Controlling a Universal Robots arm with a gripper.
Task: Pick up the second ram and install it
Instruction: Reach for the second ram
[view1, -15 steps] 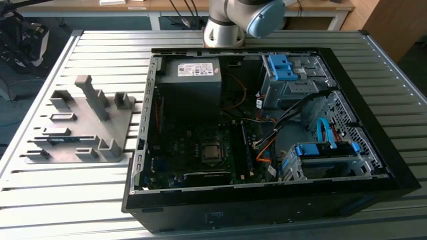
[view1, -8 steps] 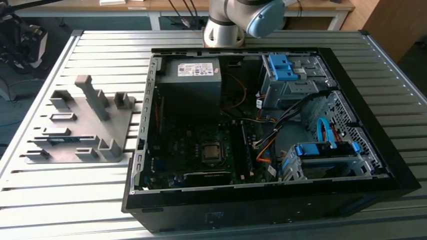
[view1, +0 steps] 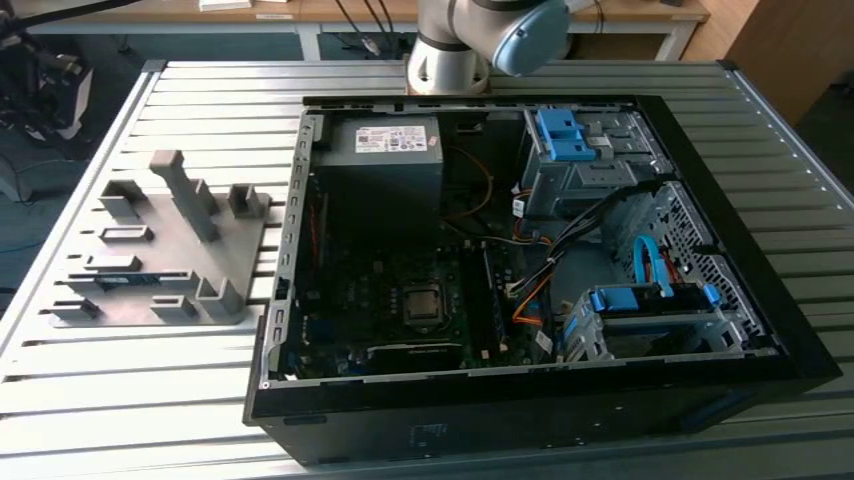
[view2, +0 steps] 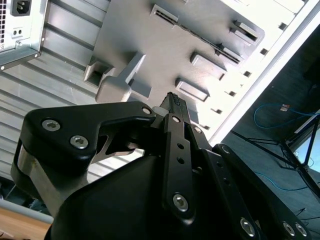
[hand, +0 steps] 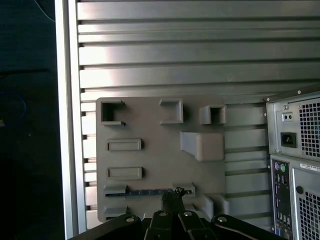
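The second ram (hand: 145, 192) stands on edge in a slot of the grey holder block (hand: 150, 165), showing as a thin dark blue strip. In the exterior view the second ram (view1: 134, 282) sits low in the holder block (view1: 160, 250), on the table to the exterior view's left of the computer case. My gripper (hand: 171, 200) hangs well above the block, with its tips over its middle, off to one side of the stick. Its fingers are shut together with nothing between them. The gripper (view2: 174, 106) also hangs over the holder block (view2: 165, 55) in the second wrist view.
The open black computer case (view1: 534, 390) lies on the slatted metal table (view1: 120, 400), with the motherboard (view1: 400, 300), a power supply (view1: 387, 150) and blue drive brackets (view1: 567, 135) inside. The arm's base (view1: 447, 60) stands behind the case. Beyond the table edge (hand: 65, 125) the floor drops away.
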